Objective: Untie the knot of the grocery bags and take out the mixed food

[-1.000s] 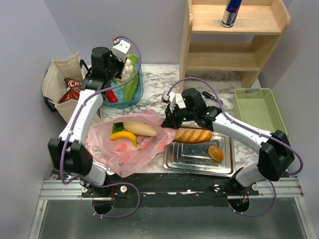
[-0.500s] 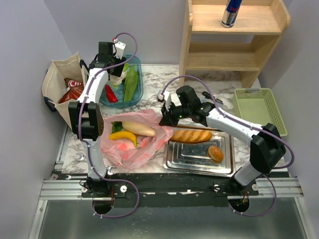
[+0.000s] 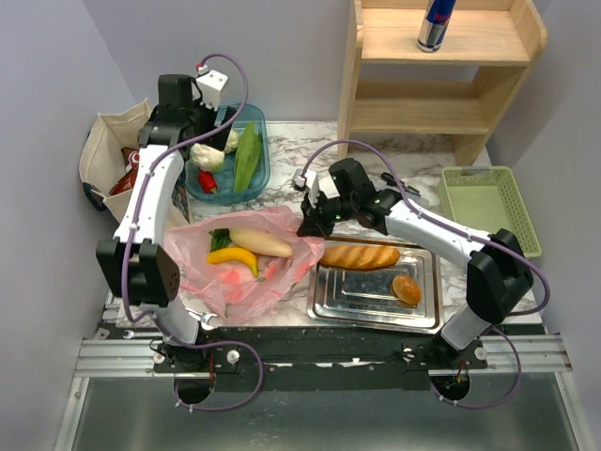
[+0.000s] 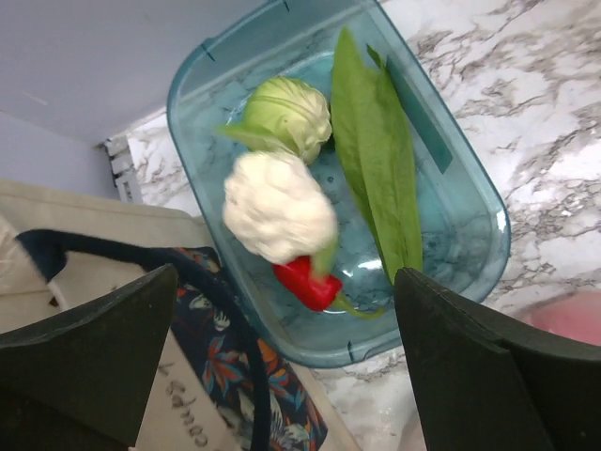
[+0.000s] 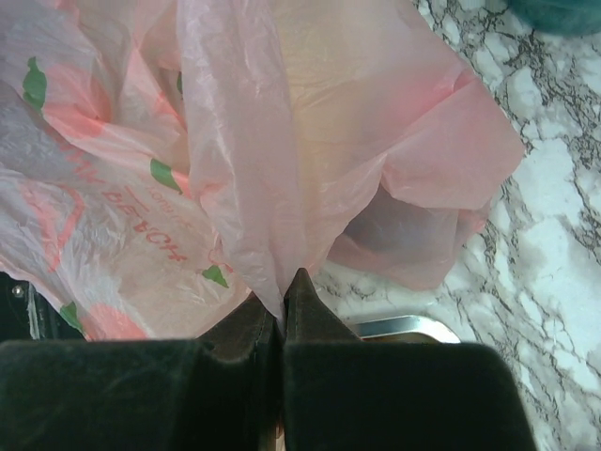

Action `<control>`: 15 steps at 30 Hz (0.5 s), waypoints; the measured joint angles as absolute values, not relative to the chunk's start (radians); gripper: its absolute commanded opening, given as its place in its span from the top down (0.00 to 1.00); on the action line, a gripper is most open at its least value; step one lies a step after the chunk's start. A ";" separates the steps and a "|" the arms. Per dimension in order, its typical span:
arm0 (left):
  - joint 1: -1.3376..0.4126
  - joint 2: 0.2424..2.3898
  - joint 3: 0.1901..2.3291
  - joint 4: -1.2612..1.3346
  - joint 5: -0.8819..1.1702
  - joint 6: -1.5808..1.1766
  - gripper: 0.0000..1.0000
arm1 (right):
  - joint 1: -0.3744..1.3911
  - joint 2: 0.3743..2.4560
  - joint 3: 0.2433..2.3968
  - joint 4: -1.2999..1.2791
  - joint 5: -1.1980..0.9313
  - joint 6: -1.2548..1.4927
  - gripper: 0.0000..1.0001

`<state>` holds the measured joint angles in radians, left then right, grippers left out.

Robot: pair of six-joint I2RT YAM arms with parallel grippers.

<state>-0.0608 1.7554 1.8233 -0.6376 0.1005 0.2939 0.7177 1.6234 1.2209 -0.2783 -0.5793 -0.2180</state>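
The pink plastic bag (image 3: 246,282) lies open on the marble with a banana (image 3: 233,256) and a pale long vegetable (image 3: 264,243) inside; no knot shows. My right gripper (image 3: 306,225) is shut on a fold of the bag's edge (image 5: 252,188), its tips pinched together (image 5: 282,293). My left gripper (image 3: 192,132) hangs open and empty above the blue tub (image 4: 470,178). The tub holds a cauliflower (image 4: 279,209), a red pepper (image 4: 305,282) and long green leaves (image 4: 376,169). The beige tote (image 3: 105,155) with chip bags stands to the left, its navy strap (image 4: 225,319) just under the left gripper.
A baguette (image 3: 362,256) and a bun (image 3: 406,288) lie on a steel tray (image 3: 376,308) at the right. A green basket (image 3: 488,209) sits at the far right. A wooden shelf (image 3: 441,89) with a can (image 3: 435,23) stands at the back.
The left gripper has opened and the cauliflower now lies in the blue tub. The left arm has drawn back to the left. The right gripper has kept its hold on the bag.
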 measured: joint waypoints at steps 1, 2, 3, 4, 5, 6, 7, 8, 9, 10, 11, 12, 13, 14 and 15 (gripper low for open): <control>-0.061 1.710 1.797 -0.637 0.103 0.295 0.01 | 0.718 1.630 1.230 -0.279 -0.584 -0.218 0.99; -0.061 1.679 1.784 -0.635 0.105 0.296 0.02 | 0.718 1.639 1.241 -0.281 -0.589 -0.218 0.99; -0.060 1.642 1.766 -0.631 0.112 0.297 0.03 | 0.718 1.647 1.251 -0.280 -0.594 -0.218 0.99; -0.057 1.608 1.744 -0.625 0.131 0.299 0.06 | 0.717 1.653 1.258 -0.281 -0.597 -0.217 0.99; -0.052 1.578 1.714 -0.614 0.157 0.303 0.12 | 0.717 1.656 1.262 -0.280 -0.600 -0.217 0.99; -0.046 1.543 1.679 -0.607 0.189 0.308 0.15 | 0.717 1.657 1.265 -0.280 -0.602 -0.217 0.99; -0.042 1.511 1.640 -0.598 0.249 0.323 0.20 | 0.713 1.658 1.266 -0.280 -0.607 -0.216 0.99; -0.034 1.451 1.571 -0.599 0.295 0.334 0.23 | 0.713 1.658 1.266 -0.280 -0.610 -0.213 0.99; -0.032 1.427 1.552 -0.601 0.318 0.347 0.27 | 0.712 1.658 1.267 -0.280 -0.613 -0.210 0.99; -0.030 1.377 1.504 -0.599 0.390 0.374 0.29 | 0.712 1.658 1.267 -0.279 -0.616 -0.206 0.99; -0.033 1.325 1.454 -0.604 0.465 0.414 0.33 | 0.712 1.658 1.267 -0.277 -0.616 -0.199 0.99; -0.039 1.274 1.415 -0.617 0.526 0.455 0.37 | 0.712 1.658 1.267 -0.275 -0.617 -0.191 0.99; -0.057 1.200 1.368 -0.646 0.607 0.519 0.43 | 0.712 1.658 1.267 -0.271 -0.617 -0.183 0.99; -0.067 1.169 1.351 -0.656 0.636 0.550 0.47 | 0.712 1.658 1.267 -0.265 -0.617 -0.175 0.99; -0.089 1.120 1.331 -0.689 0.679 0.625 0.49 | 0.712 1.658 1.266 -0.257 -0.617 -0.168 0.99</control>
<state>-0.0891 1.1198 1.3312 -0.6888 0.6792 0.6247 0.7120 1.6577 1.2659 -0.2573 -0.6170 -0.1677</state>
